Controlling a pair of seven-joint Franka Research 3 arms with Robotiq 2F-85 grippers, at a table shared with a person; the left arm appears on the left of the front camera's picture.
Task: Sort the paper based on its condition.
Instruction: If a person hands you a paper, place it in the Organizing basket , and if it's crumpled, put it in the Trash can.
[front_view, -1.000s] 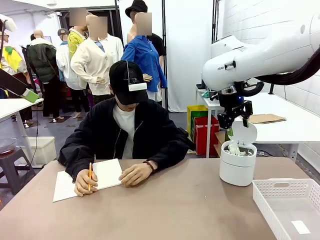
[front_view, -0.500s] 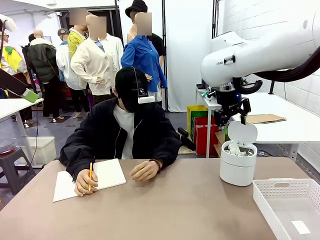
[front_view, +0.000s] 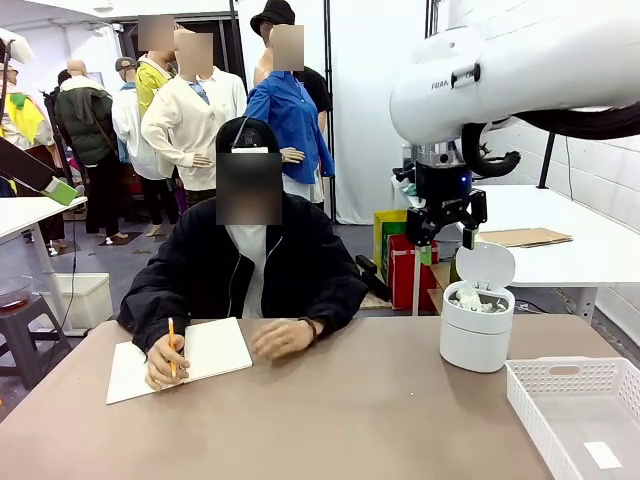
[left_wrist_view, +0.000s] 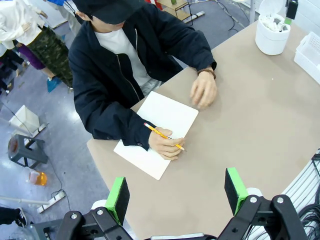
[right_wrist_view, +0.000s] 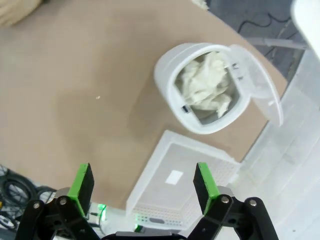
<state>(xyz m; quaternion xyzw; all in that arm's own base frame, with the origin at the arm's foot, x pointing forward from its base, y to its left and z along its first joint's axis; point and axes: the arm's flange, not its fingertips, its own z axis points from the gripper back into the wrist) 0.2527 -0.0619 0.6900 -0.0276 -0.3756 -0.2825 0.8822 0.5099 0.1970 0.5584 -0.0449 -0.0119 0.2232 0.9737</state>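
Crushed paper wads fill a white round bin with its lid tipped back, at the table's right. My right gripper hangs open and empty above and just left of the bin. From that wrist I look down past the open right gripper at the wads in the bin. One flat paper slip lies in a white basket; the slip shows from above too. My left gripper is open, high over the table's near edge.
A person sits at the far side, one hand with a pencil on an open notebook, the other hand on the table. The notebook, bin and basket also show from the left wrist.
My right gripper has risen and drifted left, away from the bin's opening, with its jaws spreading wider. The person has lifted their head and shifted the free hand.
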